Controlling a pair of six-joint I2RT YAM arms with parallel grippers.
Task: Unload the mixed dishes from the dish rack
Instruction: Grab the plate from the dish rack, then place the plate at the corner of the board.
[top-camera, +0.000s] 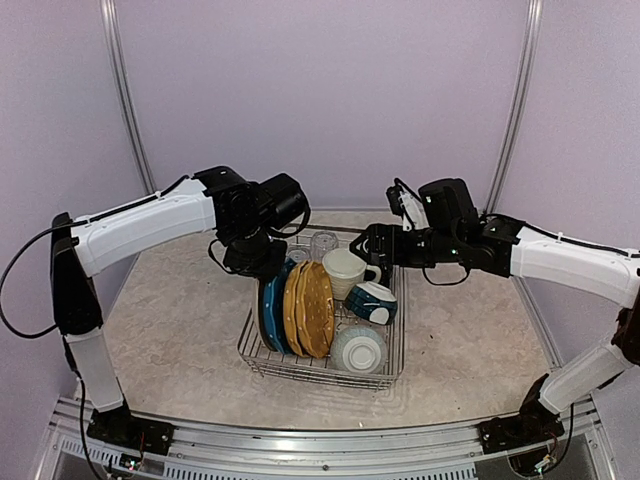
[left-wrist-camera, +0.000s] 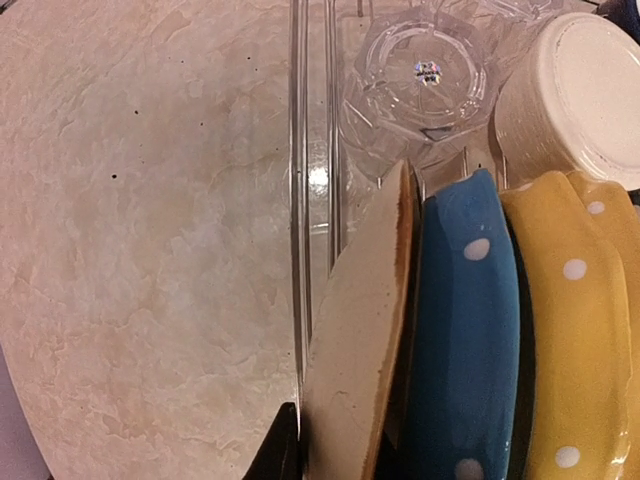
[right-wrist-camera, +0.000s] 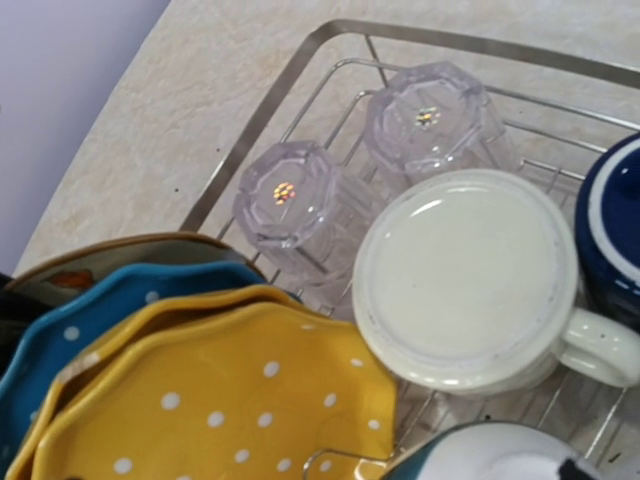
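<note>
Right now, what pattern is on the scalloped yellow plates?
White polka dots on scalloped yellow plates, clearest in right wrist view.

A silver wire dish rack (left-wrist-camera: 298, 200) on a beige marbled surface (left-wrist-camera: 130, 250) holds four upright plates: tan plate (left-wrist-camera: 355, 340), blue white-dotted plate (left-wrist-camera: 465, 330), two mustard-yellow dotted plates (left-wrist-camera: 575, 330). Beyond stand an upturned clear glass tumbler (left-wrist-camera: 425, 75) and a cream mug (left-wrist-camera: 585, 90). A dark pincer fingertip (left-wrist-camera: 284, 455) is just left of the tan plate.

No text, label, brand mark, number or sign can be read in any view. The yellow plates (right-wrist-camera: 220, 400), at 7 o'clock in the right wrist view, and the blue plate (left-wrist-camera: 465, 330) bear white dots only. The underside of the cream mug (right-wrist-camera: 465, 275) is plain. The tumblers (right-wrist-camera: 285, 190) show only a glint on each base. The white arm shells (top-camera: 150, 225) carry no readable marking.
</note>
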